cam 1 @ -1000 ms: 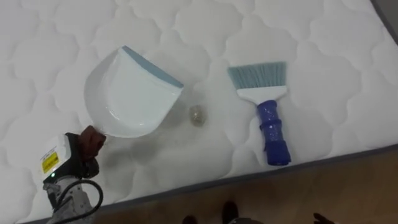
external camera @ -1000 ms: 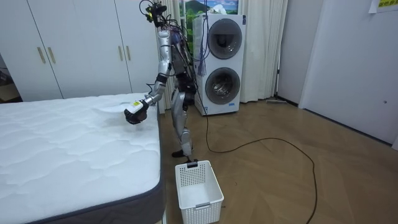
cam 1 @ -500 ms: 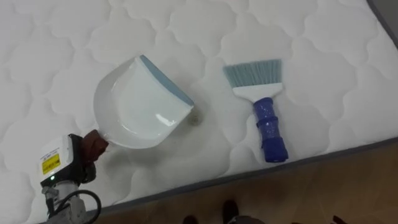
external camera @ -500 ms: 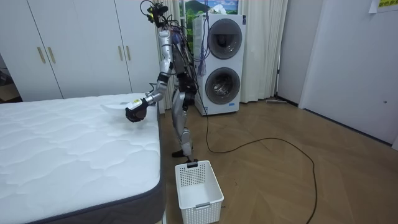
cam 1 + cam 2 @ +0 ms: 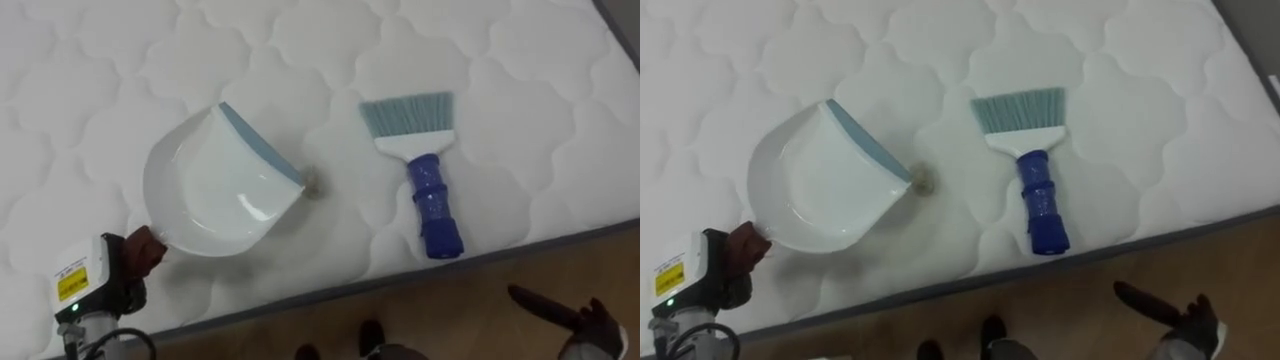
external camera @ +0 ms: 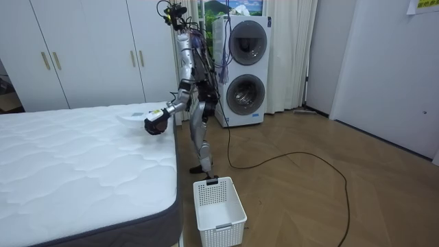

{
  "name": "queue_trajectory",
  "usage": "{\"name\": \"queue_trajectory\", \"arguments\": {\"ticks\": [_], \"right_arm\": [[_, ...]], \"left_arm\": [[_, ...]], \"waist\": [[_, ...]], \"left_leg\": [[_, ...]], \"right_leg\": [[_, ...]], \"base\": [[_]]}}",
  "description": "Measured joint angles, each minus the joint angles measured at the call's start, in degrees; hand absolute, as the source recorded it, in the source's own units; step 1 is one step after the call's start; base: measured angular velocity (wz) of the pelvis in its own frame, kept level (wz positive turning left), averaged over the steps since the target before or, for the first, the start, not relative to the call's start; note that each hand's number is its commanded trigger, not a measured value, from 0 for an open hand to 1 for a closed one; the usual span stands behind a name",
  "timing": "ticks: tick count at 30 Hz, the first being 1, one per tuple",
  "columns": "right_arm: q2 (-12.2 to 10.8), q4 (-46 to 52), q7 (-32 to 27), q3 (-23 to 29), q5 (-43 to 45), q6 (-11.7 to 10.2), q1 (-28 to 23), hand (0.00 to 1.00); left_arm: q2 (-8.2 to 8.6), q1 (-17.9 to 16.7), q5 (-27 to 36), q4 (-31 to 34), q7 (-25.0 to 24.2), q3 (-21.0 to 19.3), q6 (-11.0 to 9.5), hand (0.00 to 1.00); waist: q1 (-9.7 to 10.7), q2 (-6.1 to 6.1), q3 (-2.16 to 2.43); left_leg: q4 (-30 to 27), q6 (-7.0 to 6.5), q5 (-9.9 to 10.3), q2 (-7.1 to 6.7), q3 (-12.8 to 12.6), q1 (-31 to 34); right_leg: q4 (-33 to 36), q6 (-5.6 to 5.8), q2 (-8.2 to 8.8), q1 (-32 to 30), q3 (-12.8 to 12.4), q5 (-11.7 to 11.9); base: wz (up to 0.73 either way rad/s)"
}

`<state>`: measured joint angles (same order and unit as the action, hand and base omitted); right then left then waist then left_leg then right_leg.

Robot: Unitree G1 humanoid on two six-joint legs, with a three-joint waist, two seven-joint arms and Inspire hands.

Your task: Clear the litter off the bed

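At frame centre, a small grey scrap [image 5: 313, 182], now touching the blue lip of the white dustpan [image 5: 210, 190]; apart from that lip a second ago. Judged ready for sweeping in with the brush [image 5: 428, 190], lying untouched right of centre on the mattress [image 5: 500, 60]. Lower left, left hand [image 5: 122, 275] clenched round the pan's handle. Lower right, right hand [image 5: 585, 325], fingers loose, cut off by the frame edge. Scrap partly behind the lip; hard to identify.

Open mattress [image 5: 330, 60] lies between dustpan [image 5: 215, 185] and brush [image 5: 425, 180]; a small scrap [image 5: 311, 181] sits at the dustpan's lip.
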<state>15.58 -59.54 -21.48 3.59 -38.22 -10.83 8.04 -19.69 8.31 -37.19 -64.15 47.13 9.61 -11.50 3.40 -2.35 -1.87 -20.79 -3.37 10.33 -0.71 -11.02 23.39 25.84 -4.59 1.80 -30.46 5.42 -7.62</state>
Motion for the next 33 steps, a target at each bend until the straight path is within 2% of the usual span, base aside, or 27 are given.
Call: {"name": "queue_trajectory", "arguments": {"ticks": [4, 9, 16, 21, 28, 33], "right_arm": [[0.40, 4.41, -3.95, 0.05, 1.38, -0.46, -0.34, 0.00], [0.66, 5.35, -8.68, 0.21, 12.28, -2.36, 1.27, 0.00], [0.46, 12.32, -12.54, -0.54, 20.90, -3.41, 2.14, 0.00], [0.33, 16.49, -14.81, -2.93, 27.45, -4.71, 2.24, 0.00], [0.36, 19.74, -17.02, -7.21, 29.71, -4.78, 2.18, 0.00], [0.38, 20.29, -17.37, -10.21, 29.82, -6.03, 2.27, 0.00]], "left_arm": [[-0.46, -1.18, -0.44, 0.03, 0.22, 0.13, -0.29, 1.00], [-1.25, -1.78, -1.90, 0.05, 0.22, 0.40, -0.48, 1.00], [-1.54, -1.84, -2.38, -0.02, 0.13, 3.92, 0.22, 1.00], [-1.56, -1.97, -2.54, -0.02, -0.62, 4.96, 0.44, 1.00], [-1.59, -2.08, -2.51, -0.09, -2.11, 6.88, 1.58, 1.00], [-1.59, -1.90, -2.52, -0.44, -5.20, 8.64, 1.56, 1.00]], "waist": [[0.06, 0.27, 0.21], [0.10, 1.48, 0.94], [-0.98, 1.44, 0.92], [-2.10, 1.31, 0.82], [-2.38, 1.16, 0.67], [-2.47, 1.16, 0.62]], "left_leg": [[0.03, 0.00, -0.01, -0.02, -0.01, 0.04], [-0.48, -0.02, -0.02, 0.02, 0.19, 0.55], [-0.76, -0.06, 0.00, 0.05, 0.28, 0.86], [-0.77, -0.06, 0.04, 0.13, 0.31, 1.04], [-0.60, -0.18, 0.15, 0.03, 0.41, 1.34], [-0.09, -0.23, 0.18, -0.03, 0.40, 1.32]], "right_leg": [[0.09, -0.01, 0.07, -0.01, 0.02, 0.01], [-0.17, 0.01, 0.25, -0.03, 0.68, 0.03], [-0.09, 0.05, 0.29, -0.31, 0.75, 0.08], [-0.05, -0.03, 0.22, -0.49, 0.78, 0.09], [-0.11, 0.07, 0.38, -0.68, 1.09, -0.10], [-0.23, 0.18, 0.42, -0.62, 1.22, -0.16]], "base": [[0.00], [0.06], [0.00], [0.00], [0.00], [0.00]]}}
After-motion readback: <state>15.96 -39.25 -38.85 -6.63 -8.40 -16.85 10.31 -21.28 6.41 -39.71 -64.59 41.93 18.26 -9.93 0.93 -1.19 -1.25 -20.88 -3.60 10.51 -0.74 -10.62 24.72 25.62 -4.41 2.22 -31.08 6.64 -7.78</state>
